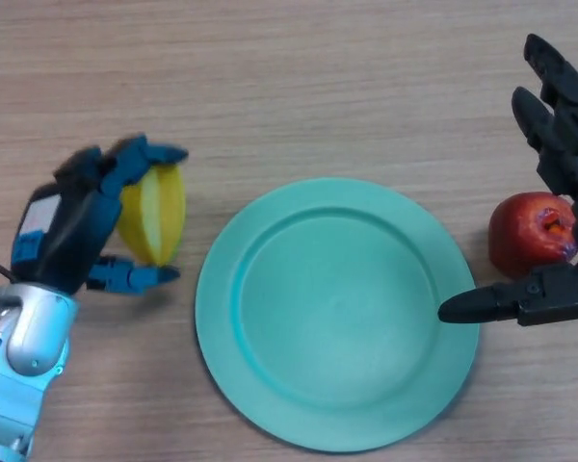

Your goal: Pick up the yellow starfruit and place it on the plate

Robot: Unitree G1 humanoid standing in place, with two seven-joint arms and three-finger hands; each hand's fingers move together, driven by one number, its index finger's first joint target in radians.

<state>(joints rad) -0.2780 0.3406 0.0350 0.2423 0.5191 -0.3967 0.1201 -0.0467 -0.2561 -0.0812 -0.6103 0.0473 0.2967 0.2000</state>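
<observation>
The head view shows 1 wooden table point(299, 87), 1 green plate point(270, 318), 1 yellow starfruit point(154, 214), 1 red apple point(525, 231) and 2 hands.

Edges and clearance: the plate sits low of centre; its lower rim lies close to the bottom edge of the view. The whole upper band of the table is bare wood. A strip of bare table separates the starfruit from the plate's left rim. The apple stands just beside the plate's right rim.

Left hand point(72, 226): its fingers and thumb are curled around the starfruit, fingers above it and thumb below it. The starfruit is left of the plate and off it. Whether it rests on the table or is lifted cannot be determined.

Right hand point(559, 125): relaxed and spread, holding nothing. Its fingers extend above the apple, and its thumb reaches over the plate's right rim. The hand is apart from the starfruit.

Hidden or cut off: the left hand covers the starfruit's left side. The right hand covers the apple's right side and is cut by the right edge of the view. The left forearm is cut by the bottom-left corner.
</observation>
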